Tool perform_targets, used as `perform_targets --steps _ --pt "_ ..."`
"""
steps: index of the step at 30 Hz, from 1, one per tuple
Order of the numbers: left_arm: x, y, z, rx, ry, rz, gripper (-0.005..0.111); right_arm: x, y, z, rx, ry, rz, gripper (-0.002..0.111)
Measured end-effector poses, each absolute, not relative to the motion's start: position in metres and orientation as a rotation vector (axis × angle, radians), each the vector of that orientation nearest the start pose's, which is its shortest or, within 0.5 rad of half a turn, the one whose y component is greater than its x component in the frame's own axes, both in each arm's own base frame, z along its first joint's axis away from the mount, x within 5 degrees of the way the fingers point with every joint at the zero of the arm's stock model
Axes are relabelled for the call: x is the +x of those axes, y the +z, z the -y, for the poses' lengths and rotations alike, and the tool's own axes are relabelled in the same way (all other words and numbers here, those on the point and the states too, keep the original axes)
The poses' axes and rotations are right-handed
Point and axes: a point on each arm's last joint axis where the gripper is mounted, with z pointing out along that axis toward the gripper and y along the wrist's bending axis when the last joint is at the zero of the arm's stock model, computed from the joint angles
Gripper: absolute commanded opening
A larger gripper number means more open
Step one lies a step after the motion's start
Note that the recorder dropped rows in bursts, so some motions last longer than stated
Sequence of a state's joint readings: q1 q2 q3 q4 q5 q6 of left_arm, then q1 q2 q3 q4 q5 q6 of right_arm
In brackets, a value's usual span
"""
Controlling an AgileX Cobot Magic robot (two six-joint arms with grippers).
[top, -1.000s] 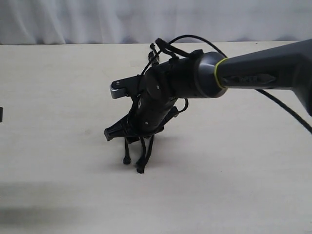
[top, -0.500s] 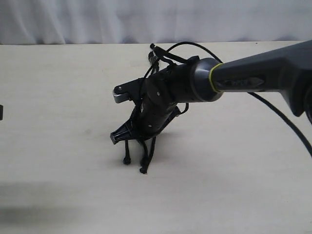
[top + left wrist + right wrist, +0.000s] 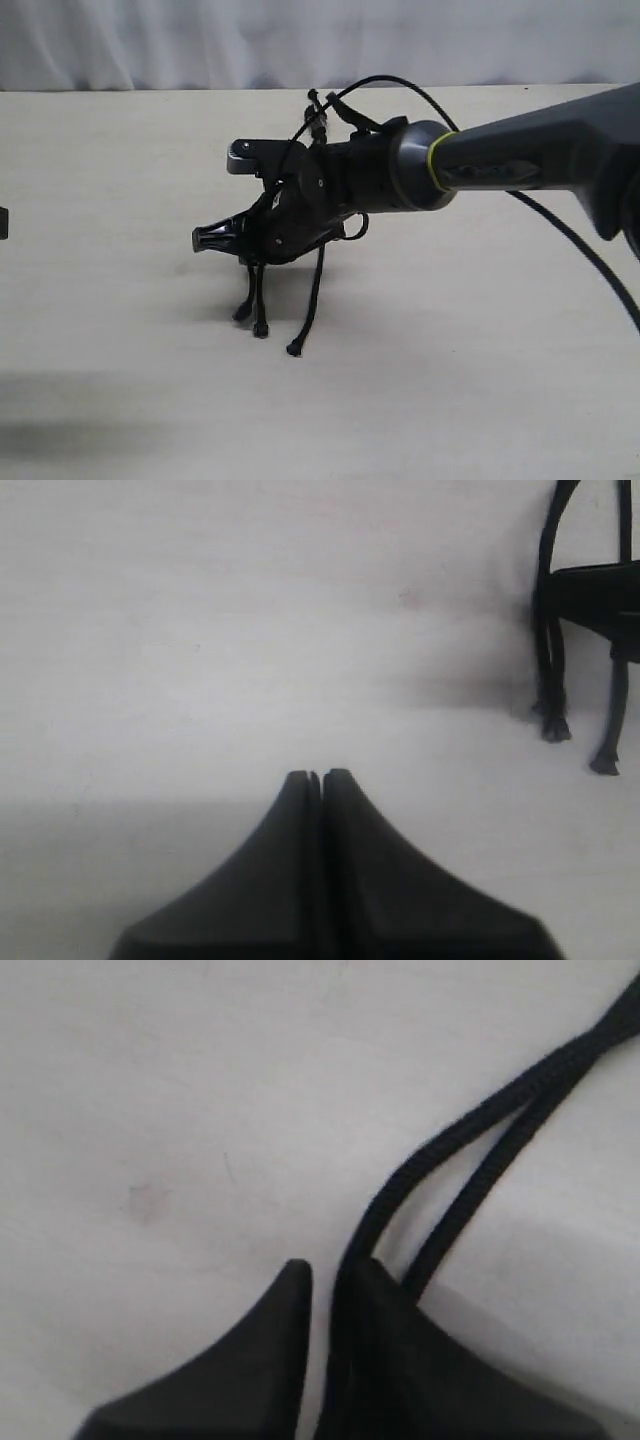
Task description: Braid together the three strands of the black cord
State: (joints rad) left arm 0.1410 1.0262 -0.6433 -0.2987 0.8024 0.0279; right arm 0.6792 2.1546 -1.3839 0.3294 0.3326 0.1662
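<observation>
Three black strands (image 3: 312, 300) hang from under my right gripper (image 3: 205, 238) in the middle of the table, their knobby tips (image 3: 261, 330) resting apart on the surface. The cord's bound end shows beyond the gripper. In the right wrist view the right gripper (image 3: 330, 1272) is nearly closed, with one strand (image 3: 455, 1135) running in along the inner face of a finger and a second strand (image 3: 478, 1195) passing beside it. My left gripper (image 3: 316, 776) is shut and empty, raised over the table, well to the side of the hanging strands (image 3: 547, 670).
The pale table (image 3: 120, 150) has a white curtain behind it. The right arm's smooth cables (image 3: 400, 82) loop above the wrist. In the exterior view only a dark sliver of the left arm (image 3: 3, 222) shows at the left edge.
The right gripper has swung its tip leftward. The strands below it have spread, so three separate tips now show on the table. The left arm stays put.
</observation>
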Motion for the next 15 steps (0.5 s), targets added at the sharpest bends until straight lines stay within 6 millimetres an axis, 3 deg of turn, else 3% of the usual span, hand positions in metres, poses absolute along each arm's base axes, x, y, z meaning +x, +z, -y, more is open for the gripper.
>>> perform_targets --steps 1,2,7,12,15 --pt "0.176 0.254 -0.006 -0.355 -0.296 -2.613 0.000 0.340 0.118 -0.287 -0.308 0.544 -2.654 0.050" --pt "0.176 0.254 -0.005 -0.356 -0.299 -2.612 0.000 0.340 0.120 -0.287 -0.308 0.548 -2.651 0.052" --pt "0.177 0.255 -0.005 -0.364 -0.311 -2.607 0.000 0.331 0.149 -0.281 -0.503 0.487 -2.659 0.048" --pt "0.177 0.255 -0.004 -0.371 -0.320 -2.594 0.000 0.318 0.134 -0.270 -0.659 0.340 -2.837 0.048" --pt "0.178 0.255 -0.005 -0.372 -0.319 -2.593 0.000 0.313 0.130 -0.273 -0.692 0.324 -2.852 0.048"
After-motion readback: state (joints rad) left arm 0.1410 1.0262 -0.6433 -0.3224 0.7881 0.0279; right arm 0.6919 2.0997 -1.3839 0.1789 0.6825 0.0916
